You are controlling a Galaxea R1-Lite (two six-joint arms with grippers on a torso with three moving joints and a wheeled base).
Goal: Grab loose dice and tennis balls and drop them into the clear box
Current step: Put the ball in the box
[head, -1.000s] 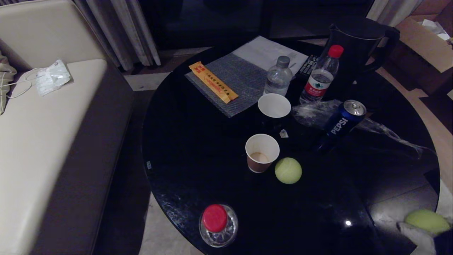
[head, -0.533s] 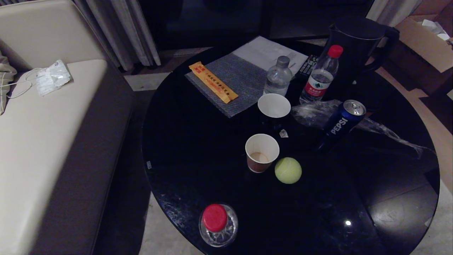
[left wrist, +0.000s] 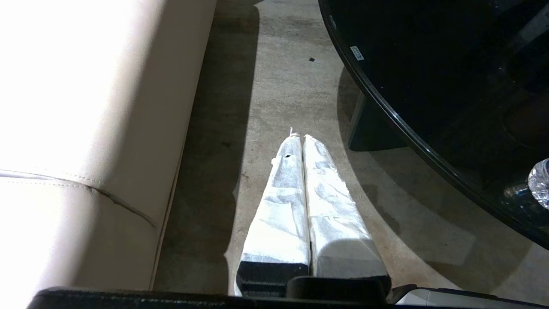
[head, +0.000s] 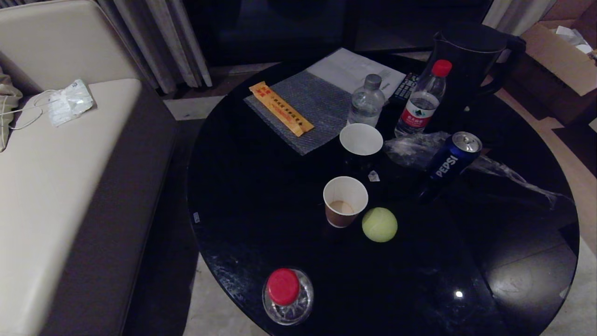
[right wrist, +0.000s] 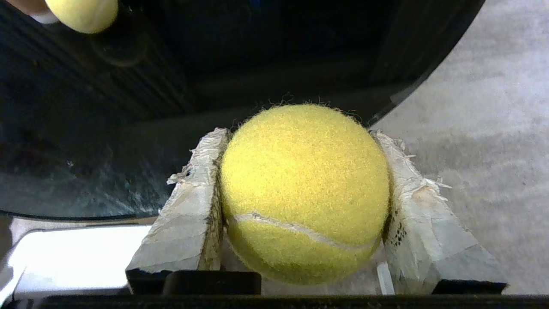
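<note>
So one ball (right wrist: pixel 303 193) is clamped between the right gripper (right wrist: pixel 300 201) fingers, off past the table (head: pixel 261 196) edge over the floor. The second ball (head: pixel 379 224) sits on the table right beside a paper cup (head: pixel 345 200). Left gripper (left wrist: pixel 302 171) hangs by the sofa (left wrist: pixel 85 107), jaws pressed together on nothing. No clear box or dice anywhere in view, so I'd say most of the job is left.
</note>
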